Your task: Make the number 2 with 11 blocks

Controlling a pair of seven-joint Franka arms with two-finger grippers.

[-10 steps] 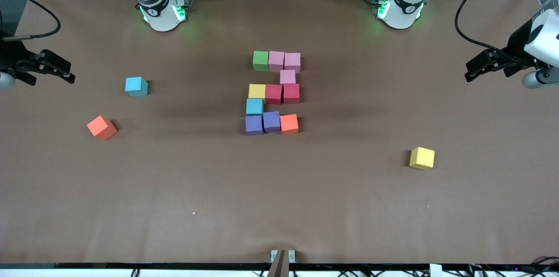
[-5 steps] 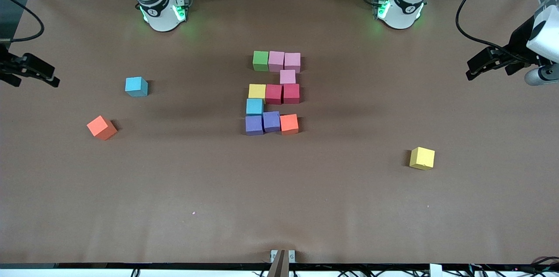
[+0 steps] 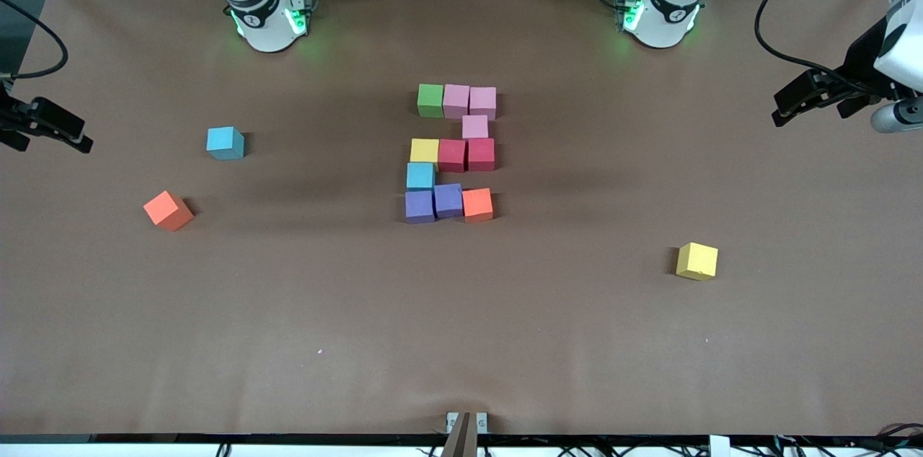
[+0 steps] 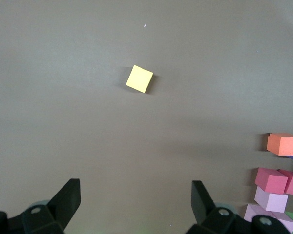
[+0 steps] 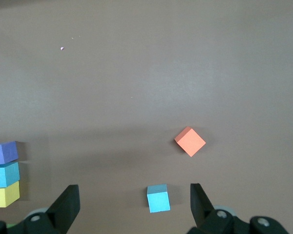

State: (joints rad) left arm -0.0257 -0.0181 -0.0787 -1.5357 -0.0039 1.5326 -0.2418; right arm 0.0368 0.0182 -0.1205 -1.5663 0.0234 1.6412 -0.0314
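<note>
Compared with a second ago, only the right arm has drawn outward. The right gripper (image 3: 65, 132) hangs over the table's (image 3: 461, 342) right-arm end, the left gripper (image 3: 793, 100) over the other end, seemingly higher; both stand wide open, holding nothing. The number 2 (image 3: 452, 152) sits unmoved at centre. Loose blue (image 3: 225, 143), orange (image 3: 167, 210) and yellow (image 3: 697, 260) blocks remain apart.

Both robot arms are white with black rings and small green lights at their bases (image 3: 270, 17). Black cables (image 3: 775, 3) loop to the black grippers with chunky fingers (image 4: 68, 197).
</note>
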